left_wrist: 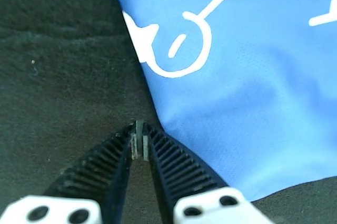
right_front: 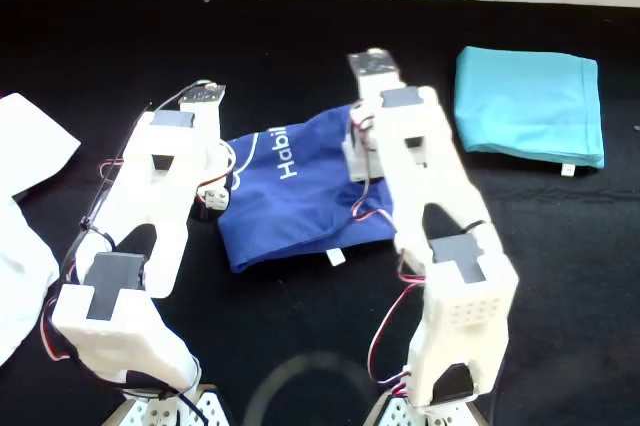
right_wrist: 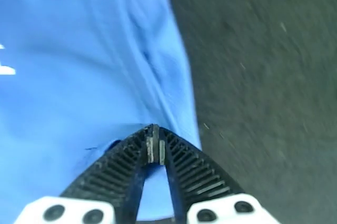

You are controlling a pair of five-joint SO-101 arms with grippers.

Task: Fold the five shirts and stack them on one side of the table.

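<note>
Covering table: black cloth [right_front: 560, 276].
Dark blue shirt [right_front: 300, 206]: mid-table, between the arms.
White shirt [right_front: 25, 196]: loose, left edge.
Turquoise shirt [right_front: 528, 106]: folded, far right.
Left gripper [left_wrist: 139, 142]: fingers pressed together just beside the blue hem.
Right gripper [right_wrist: 153, 148]: fingers pressed together over the opposite edge.

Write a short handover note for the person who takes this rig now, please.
Left gripper: shut, tips at the black table beside the blue shirt.
Right gripper: shut over that shirt's opposite edge; grip on fabric unclear.
Done: turquoise shirt folded, on the right.
Blue shirt lies roughly folded between the arms; white fabric lies unfolded on the left.
To do: finish blue, fold the rest, stack.
</note>
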